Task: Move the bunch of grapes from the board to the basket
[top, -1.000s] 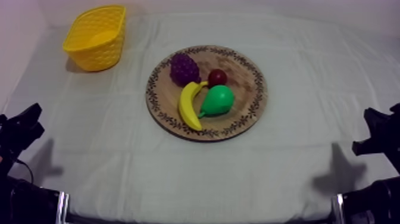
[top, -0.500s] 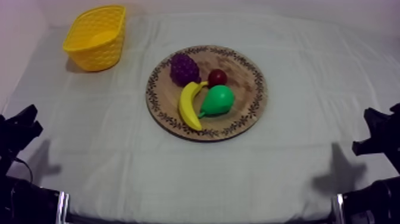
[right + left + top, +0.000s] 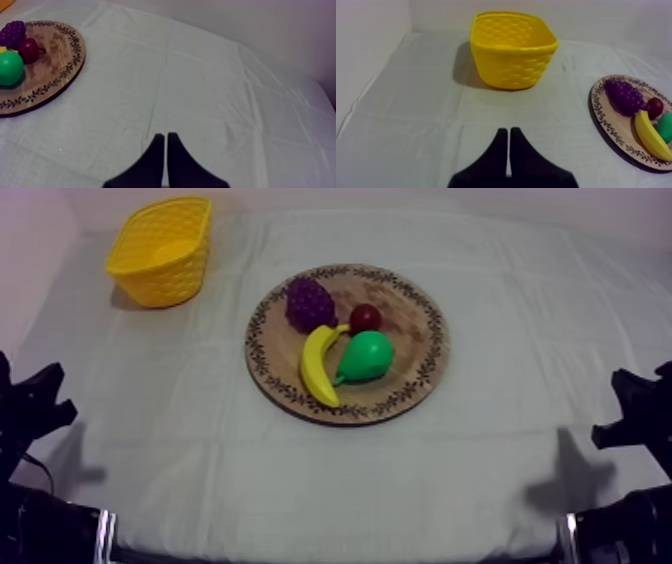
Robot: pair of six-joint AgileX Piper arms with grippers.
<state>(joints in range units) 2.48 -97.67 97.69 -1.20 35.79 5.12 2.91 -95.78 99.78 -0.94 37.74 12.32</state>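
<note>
The purple bunch of grapes (image 3: 309, 303) lies on the far left part of the round wooden board (image 3: 420, 303), beside a small red fruit (image 3: 365, 317). The yellow basket (image 3: 158, 248) stands at the table's far left. My left gripper (image 3: 42, 391) hovers at the left edge, well short of both. Its fingers lie together in a narrow wedge (image 3: 509, 132), pointing toward the basket (image 3: 512, 47), with the grapes (image 3: 623, 95) off to the side. My right gripper (image 3: 640, 400) sits low at the right edge, also shut (image 3: 165, 136), far from the board (image 3: 55, 70).
A banana (image 3: 318, 363) and a green pear (image 3: 365, 356) lie on the board's near half, just in front of the grapes. Bare cloth stretches between the board and the basket. A wall rises behind the basket.
My left gripper has barely moved. The right arm and the fruit have not moved.
</note>
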